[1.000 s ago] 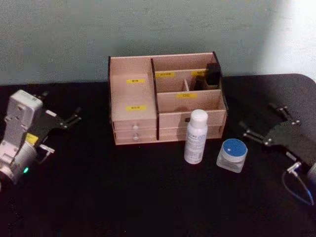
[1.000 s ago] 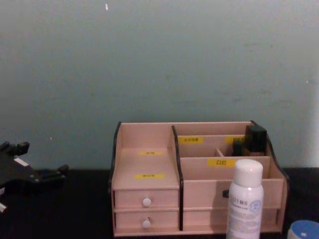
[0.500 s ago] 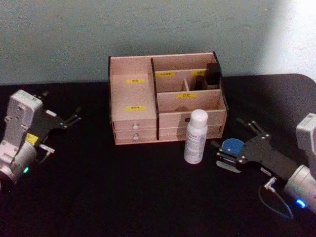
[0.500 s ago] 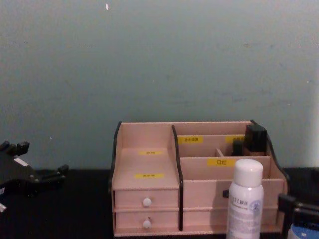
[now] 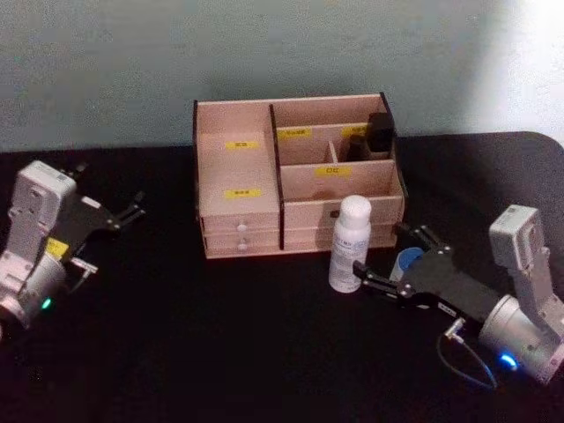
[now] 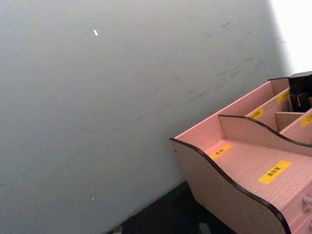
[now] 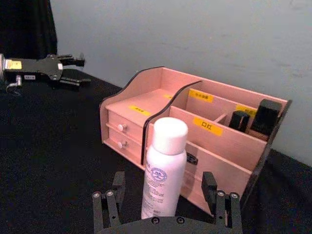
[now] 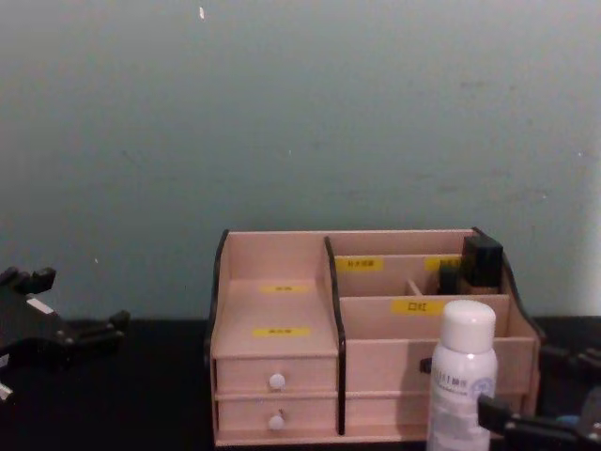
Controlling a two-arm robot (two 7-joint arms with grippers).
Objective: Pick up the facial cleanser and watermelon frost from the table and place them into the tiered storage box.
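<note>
The facial cleanser (image 5: 350,243), a tall white bottle, stands upright on the black table just in front of the tiered storage box (image 5: 238,189). Right beside it the blue lid of the watermelon frost (image 5: 407,261) peeks out between the fingers of my right gripper (image 5: 395,258), which is open and low around the jar. In the right wrist view the bottle (image 7: 164,168) rises between the open fingertips (image 7: 106,201) with the box (image 7: 146,105) behind it. The chest view shows the bottle (image 8: 462,371) and both right fingers (image 8: 521,425). My left gripper (image 5: 110,189) stays parked and open at the far left.
Dark items (image 5: 379,132) stand in the box's back right compartment. Two small drawers with white knobs (image 5: 240,236) face forward. A grey-green wall (image 8: 300,113) rises close behind the box. The left wrist view shows the box's left side (image 6: 229,180).
My right arm has swung in from the right edge toward the middle, bringing its open fingers around the blue-lidded jar and up to the bottle. The left arm has not moved.
</note>
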